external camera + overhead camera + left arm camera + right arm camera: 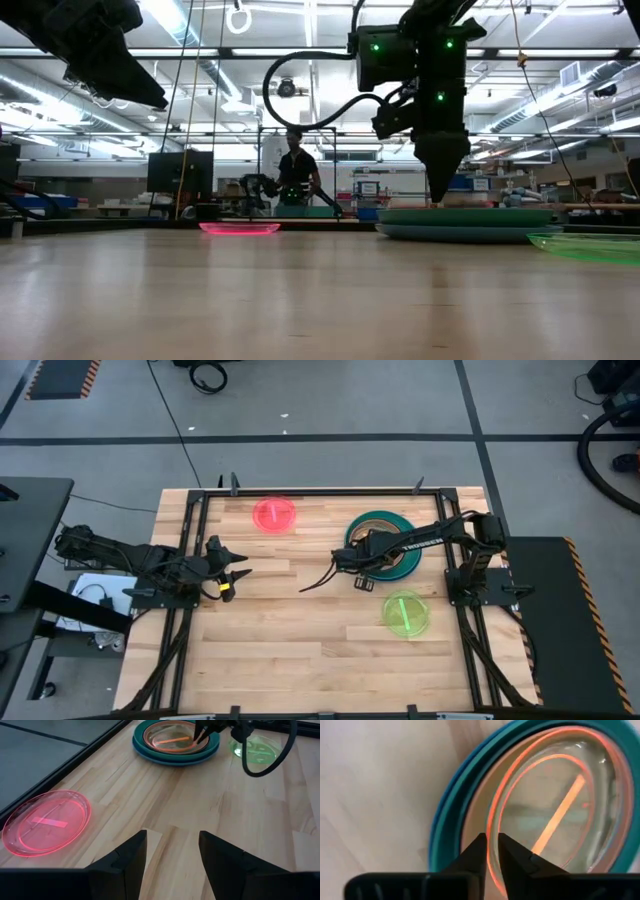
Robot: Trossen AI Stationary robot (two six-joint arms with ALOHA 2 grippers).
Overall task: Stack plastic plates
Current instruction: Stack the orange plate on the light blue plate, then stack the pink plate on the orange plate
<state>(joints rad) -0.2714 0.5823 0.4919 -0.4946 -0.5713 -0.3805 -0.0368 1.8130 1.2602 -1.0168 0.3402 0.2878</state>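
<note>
A stack of plates [385, 545] sits at the table's far right: large blue and teal plates below, a tan one, and a translucent orange plate [555, 815] on top. My right gripper [492, 840] points down over the stack's left side, its fingers nearly together on the orange plate's rim. A translucent pink plate [273, 515] lies flat at the far middle. A lime green plate [405, 613] lies flat near the stack. My left gripper [240, 572] waits open and empty at the left. My right gripper has the orange plate's left rim [491, 827] between its two fingertips, which come from above, pointing down, one inside the rim and one outside. The plate lies flat in the stack [465, 222].
Black rails frame the wooden table [300, 650]. Bare wood lies between the two arms and along the near side. A person stands in the room beyond the far edge [297, 165].
</note>
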